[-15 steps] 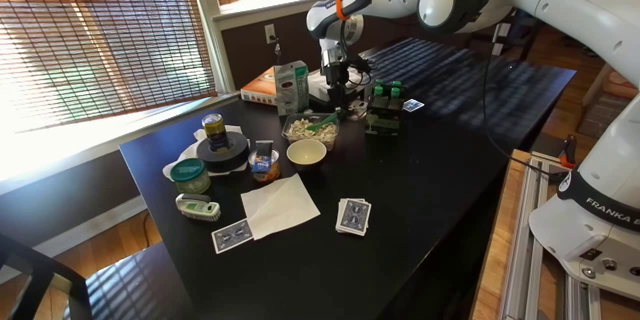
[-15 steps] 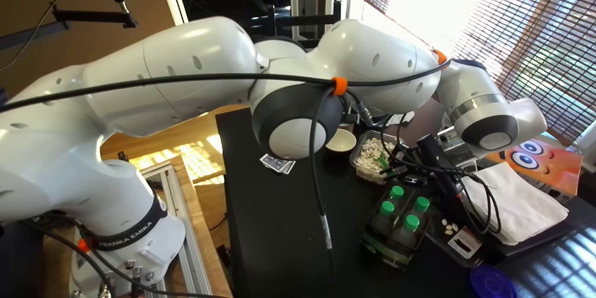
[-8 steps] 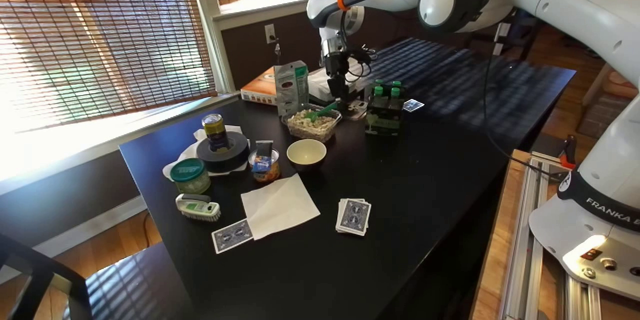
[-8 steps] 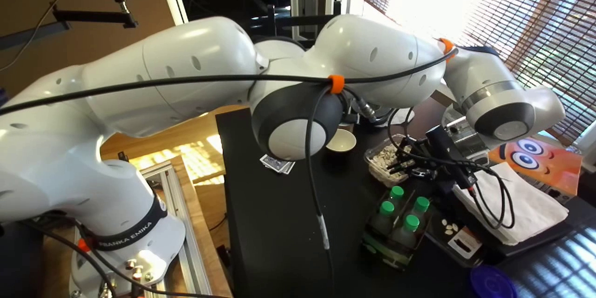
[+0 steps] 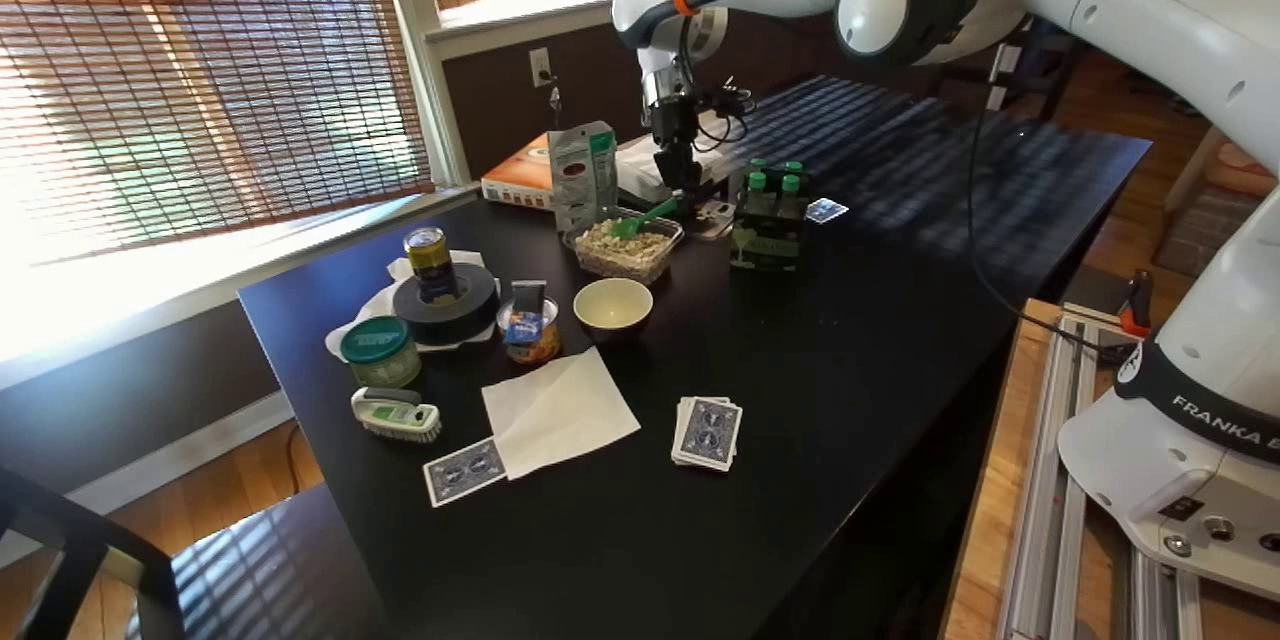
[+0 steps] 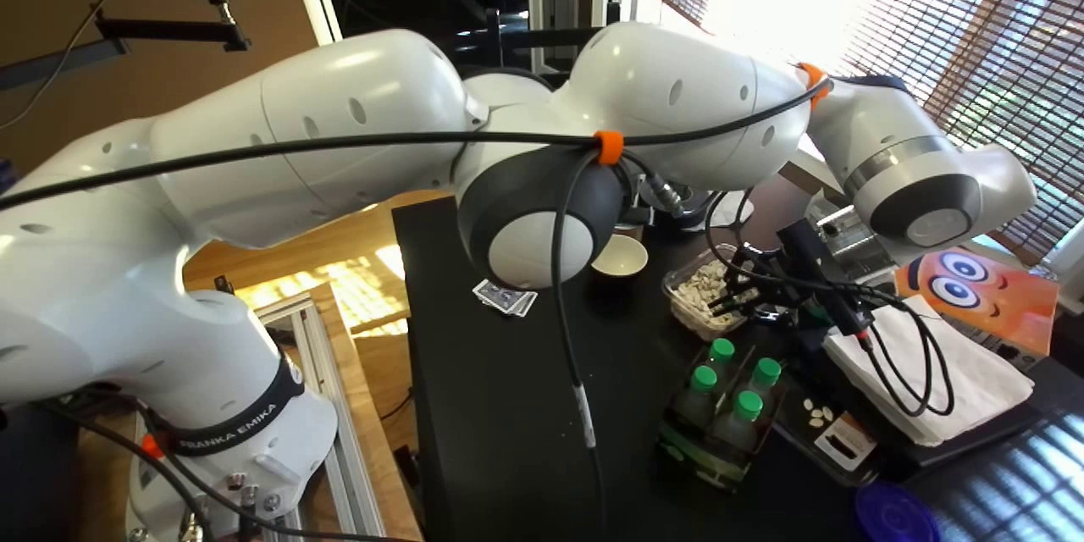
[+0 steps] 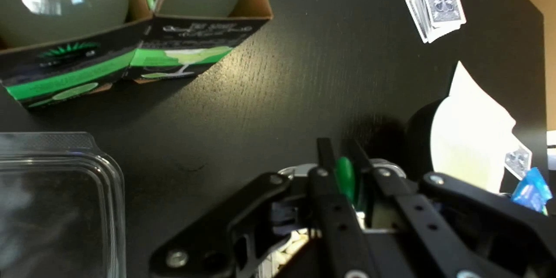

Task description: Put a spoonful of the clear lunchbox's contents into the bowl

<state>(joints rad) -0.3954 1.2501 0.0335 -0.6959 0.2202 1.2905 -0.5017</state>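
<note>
The clear lunchbox [image 5: 655, 265] holds pale loose contents [image 5: 637, 245] and stands behind the cream bowl [image 5: 613, 305] in an exterior view. The lunchbox [image 6: 690, 318], contents [image 6: 701, 286] and bowl [image 6: 620, 256] also show in an exterior view. My gripper [image 5: 679, 194] is shut on the handle of a green spoon [image 5: 655, 213], at the lunchbox's far side. The spoon's head lies at or just over the contents; I cannot tell whether it carries any. In the wrist view the handle [image 7: 345, 178] is between my fingers [image 7: 339, 144], and the bowl [image 7: 460, 143] is to the right.
A bottle carton [image 5: 767, 235] stands beside the lunchbox, and a foil pouch [image 5: 583, 178] behind it. A clear plastic lid or tray [image 7: 117, 208] lies near the gripper. A small can [image 5: 530, 332], paper [image 5: 560, 410] and cards [image 5: 708, 433] lie around the bowl.
The lunchbox has shifted away from the bowl, toward the carton and pouch. My gripper has moved slightly up and closed on the spoon, whose head now shows higher.
</note>
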